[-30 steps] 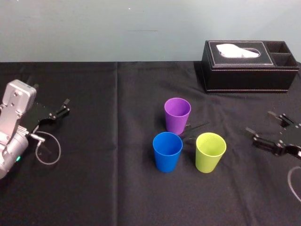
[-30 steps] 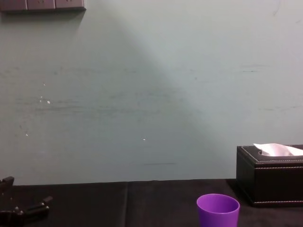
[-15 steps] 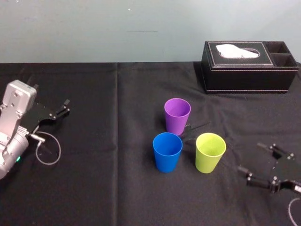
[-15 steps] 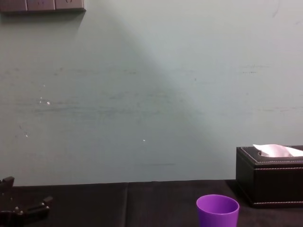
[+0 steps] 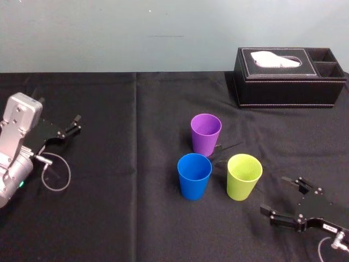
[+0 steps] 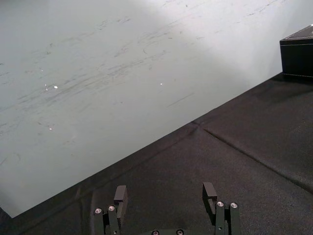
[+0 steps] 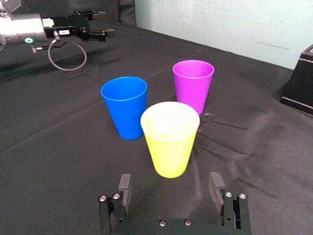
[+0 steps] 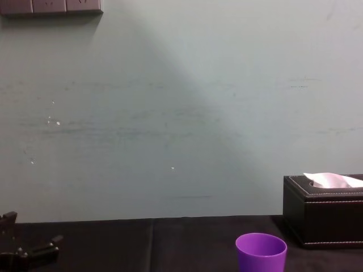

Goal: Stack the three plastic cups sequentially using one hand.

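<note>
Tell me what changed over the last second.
The right gripper drew back toward the robot and slightly leftward, open and empty, now facing the lime green cup. That cup, the blue cup, purple cup, tissue box and parked left gripper stayed put.

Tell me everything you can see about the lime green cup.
The lime green cup is a plain tapered tumbler, plastic by its look, upright and empty. It stands on the black cloth, right of the blue cup, nearer than the purple cup, touching neither. The right end effector, open, faces it without contact.
</note>
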### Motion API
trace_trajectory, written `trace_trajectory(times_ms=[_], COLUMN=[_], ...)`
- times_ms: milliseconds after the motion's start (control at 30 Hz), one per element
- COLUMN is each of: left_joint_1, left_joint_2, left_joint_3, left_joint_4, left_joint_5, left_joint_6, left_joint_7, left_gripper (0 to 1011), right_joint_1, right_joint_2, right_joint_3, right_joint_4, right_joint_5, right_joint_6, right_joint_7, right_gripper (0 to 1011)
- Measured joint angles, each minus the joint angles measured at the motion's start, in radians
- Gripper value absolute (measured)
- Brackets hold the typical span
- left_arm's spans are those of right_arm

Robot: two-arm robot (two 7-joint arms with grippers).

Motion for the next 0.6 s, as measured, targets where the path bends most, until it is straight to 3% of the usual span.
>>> trace_trajectory(times_ms=[433, 600], left_joint_1=[0.0, 0.0], left_joint_2=[0.0, 0.0], left_joint_3=[0.0, 0.0], left_joint_4=[0.0, 0.0], left_joint_5=[0.0, 0.0], left_joint_6=[0.0, 0.0], left_joint_7=[0.0, 0.0], left_gripper=[1011, 1011], right_joint_1=[0.055, 0.032], right_joint_2=[-0.042, -0.063], right_joint_3=[-0.046, -0.048], right_joint_4=[0.022, 0.003], right_joint_5=[-0.033, -0.094], right_joint_6=[-0.007, -0.092], right_joint_7=[-0.018, -0.042], right_gripper=[1003, 1003])
